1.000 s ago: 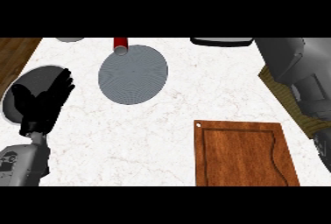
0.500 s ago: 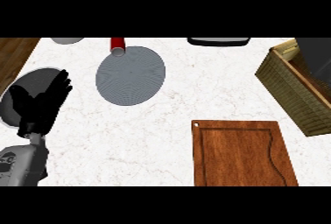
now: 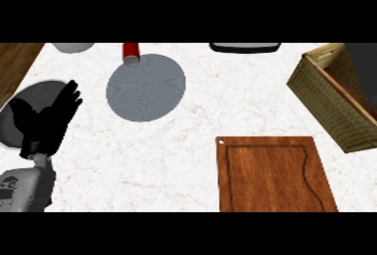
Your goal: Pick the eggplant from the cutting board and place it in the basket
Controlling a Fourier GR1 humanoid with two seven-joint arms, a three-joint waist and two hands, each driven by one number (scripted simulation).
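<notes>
The counter (image 3: 184,149) fills the frame, white and marbled. On it, lower right, lies the board (image 3: 274,174), its long axis running up and down the frame; its top is bare. I see no eggplant on it or anywhere else in view, so I cannot say which way it points or how its long axis runs. The basket (image 3: 335,97) sits at the right edge, tilted, long side slanting from upper left to lower right, just up and right of the board. A grey plate (image 3: 145,87) lies upper centre. My left hand (image 3: 48,119) rests at the left edge, fingers straight and upward, holding nothing, well apart from board and basket. My right hand is out of view, though that side is nearer the basket.
</notes>
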